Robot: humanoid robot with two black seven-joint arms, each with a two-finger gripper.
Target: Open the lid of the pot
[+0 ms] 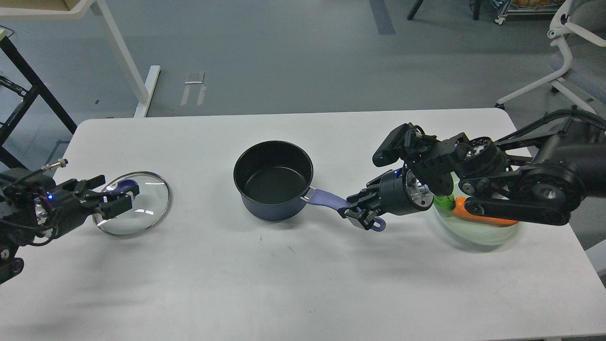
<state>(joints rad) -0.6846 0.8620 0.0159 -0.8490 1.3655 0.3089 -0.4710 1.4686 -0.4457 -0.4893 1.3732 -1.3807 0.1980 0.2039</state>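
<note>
White table (293,284) first: pot (273,182) sits mid-table, uncovered, black inside showing. Right gripper (360,211) is clamped on its lavender handle (329,199), pinning it. Lid (135,204) is well left of the pot, apparently just above or on the table, with the left gripper (116,193) open at its knob (124,185). Glass with a metal rim: stiff, slick, breakable, probably fairly light, so the knob's the only sane hold. Green dish (478,234) sits under the right arm.
</note>
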